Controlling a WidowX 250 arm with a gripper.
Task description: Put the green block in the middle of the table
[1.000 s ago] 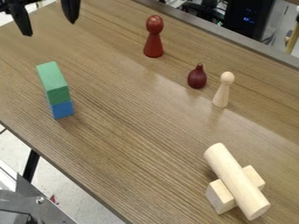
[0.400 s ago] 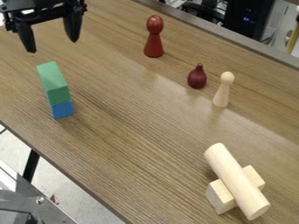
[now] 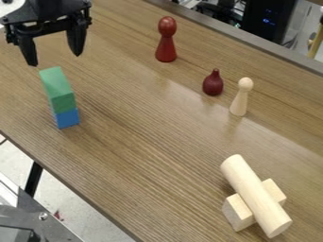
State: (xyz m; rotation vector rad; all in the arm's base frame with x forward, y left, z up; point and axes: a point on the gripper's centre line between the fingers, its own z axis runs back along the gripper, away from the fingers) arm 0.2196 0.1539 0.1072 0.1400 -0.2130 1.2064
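Observation:
The black gripper (image 3: 54, 60) hangs at the upper left, its two fingers spread wide with nothing between them. Just below the fingertips in the view is the green block (image 3: 58, 90), a long piece lying on top of a blue block (image 3: 67, 118). The two stand near the left edge of the wooden table (image 3: 145, 137), and the gripper does not touch them.
A red peg figure (image 3: 166, 40) stands toward the back, a dark red bulb-shaped piece (image 3: 213, 83) and a pale wooden peg (image 3: 240, 97) right of centre. At lower right a wooden cylinder (image 3: 253, 194) lies across a wooden block (image 3: 236, 212).
From the top edge, the gripper has come down in the view toward the green block, its fingers still apart. The blocks and the other pieces have stayed where they were.

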